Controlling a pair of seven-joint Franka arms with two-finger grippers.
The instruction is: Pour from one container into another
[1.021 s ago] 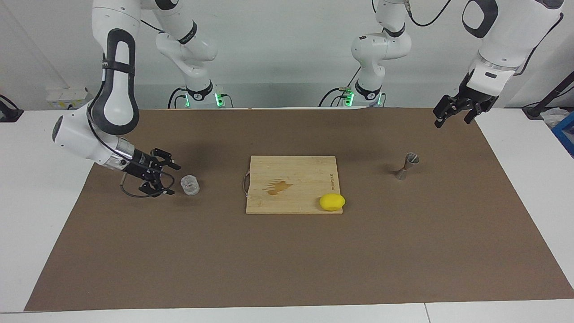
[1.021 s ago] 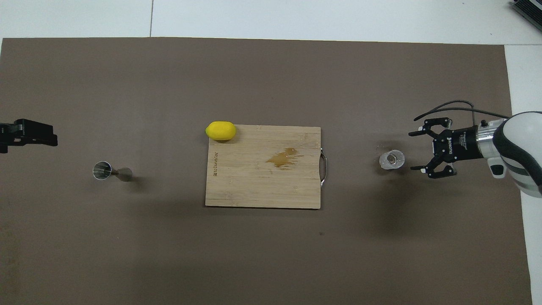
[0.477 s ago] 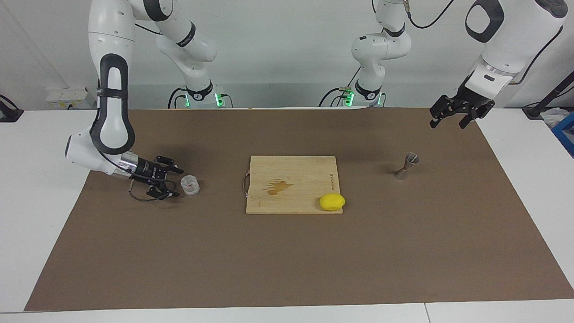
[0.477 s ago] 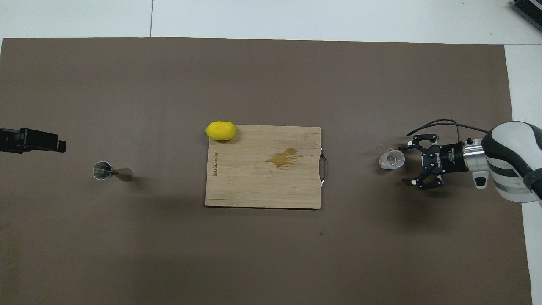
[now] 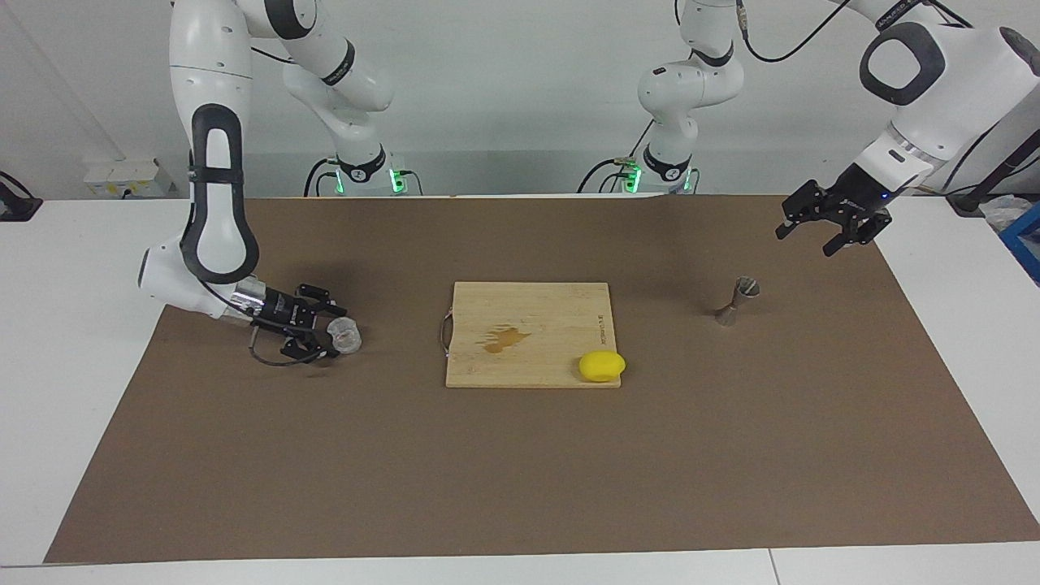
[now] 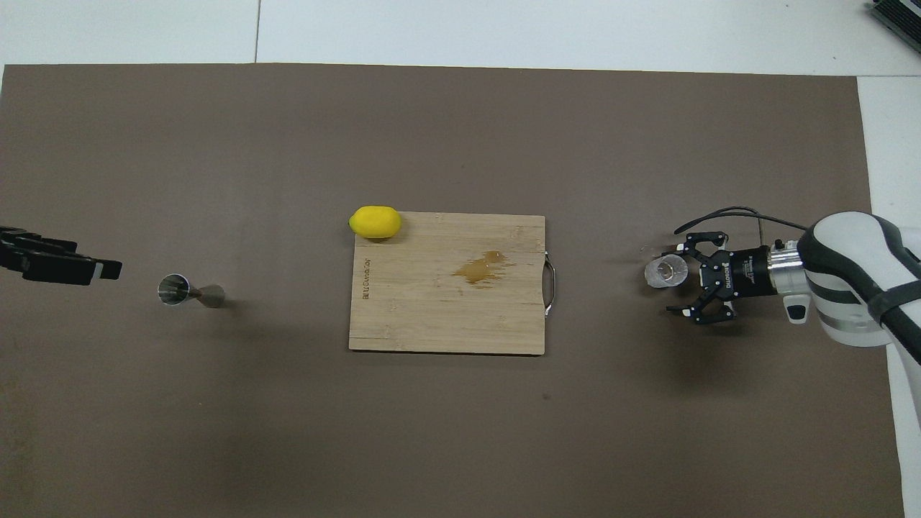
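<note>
The right gripper (image 5: 327, 331) has slid in low since a second ago; its spread fingers now flank the glass (image 5: 346, 335), not clamped. The left gripper (image 5: 822, 231), fingers apart, has dropped over the mat's edge near the jigger (image 5: 735, 300). There is 1 glass, 1 jigger, 1 board (image 5: 529, 334), 1 lemon (image 5: 602, 366). Bare mat (image 5: 520, 479) stretches wide around both grippers.

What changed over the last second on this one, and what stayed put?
The right tool slid low along the mat toward the glass tumbler, open, its fingers now beside the glass but not closed on it. The left tool, open in the air, shifted toward the jigger. The tumbler, jigger, cutting board and lemon have not moved.
</note>
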